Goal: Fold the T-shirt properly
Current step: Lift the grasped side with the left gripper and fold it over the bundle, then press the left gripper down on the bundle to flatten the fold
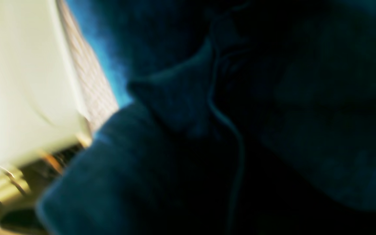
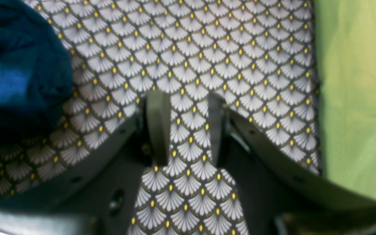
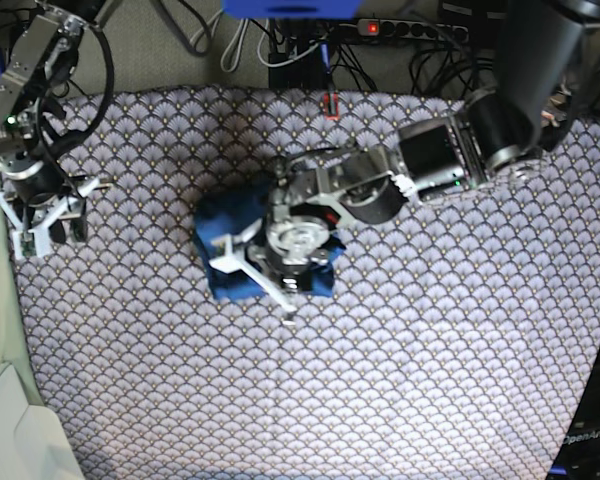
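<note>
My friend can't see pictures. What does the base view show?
From above, the left arm leans over a small folded blue T-shirt mid-table. The right arm sits apart at the edge of the scallop-patterned cloth.

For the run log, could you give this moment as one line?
T-shirt: compact bundle | left gripper: over it | right gripper: open, empty, at cloth edge
</note>
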Robot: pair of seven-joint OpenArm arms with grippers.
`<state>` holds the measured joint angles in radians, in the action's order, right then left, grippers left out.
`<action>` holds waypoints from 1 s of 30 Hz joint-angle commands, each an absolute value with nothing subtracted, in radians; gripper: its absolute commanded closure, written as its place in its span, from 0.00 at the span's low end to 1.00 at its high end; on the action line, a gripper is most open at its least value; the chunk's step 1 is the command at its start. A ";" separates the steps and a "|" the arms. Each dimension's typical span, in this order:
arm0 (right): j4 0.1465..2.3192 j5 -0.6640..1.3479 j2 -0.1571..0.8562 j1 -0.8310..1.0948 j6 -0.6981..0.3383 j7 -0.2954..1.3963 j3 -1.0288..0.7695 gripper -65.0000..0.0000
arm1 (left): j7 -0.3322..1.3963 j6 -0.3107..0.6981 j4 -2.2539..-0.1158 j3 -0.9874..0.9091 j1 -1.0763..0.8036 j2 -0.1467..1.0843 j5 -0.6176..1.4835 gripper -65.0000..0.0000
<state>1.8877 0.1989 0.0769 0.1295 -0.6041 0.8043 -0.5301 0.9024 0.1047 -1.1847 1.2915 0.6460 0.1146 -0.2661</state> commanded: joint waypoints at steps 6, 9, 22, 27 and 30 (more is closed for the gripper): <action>1.906 0.213 0.099 0.139 -0.608 0.779 -0.535 0.68 | 0.823 0.203 -1.178 1.279 0.639 0.070 -0.475 1.00; 1.906 0.213 0.099 0.139 -0.608 0.779 -0.535 0.68 | 0.777 0.206 -1.127 1.285 0.638 0.065 -0.539 1.00; 1.906 0.213 0.099 0.130 -0.608 0.779 -0.529 0.68 | 0.759 0.202 -1.056 1.274 0.618 0.012 -0.587 0.99; 1.905 0.213 0.094 0.119 -0.608 0.779 -0.527 0.68 | 0.796 0.200 -1.055 1.188 0.587 -0.024 -0.590 0.90; 1.903 0.213 0.093 0.113 -0.608 0.779 -0.527 0.68 | 0.826 0.200 -1.052 1.101 0.573 -0.065 -0.590 0.68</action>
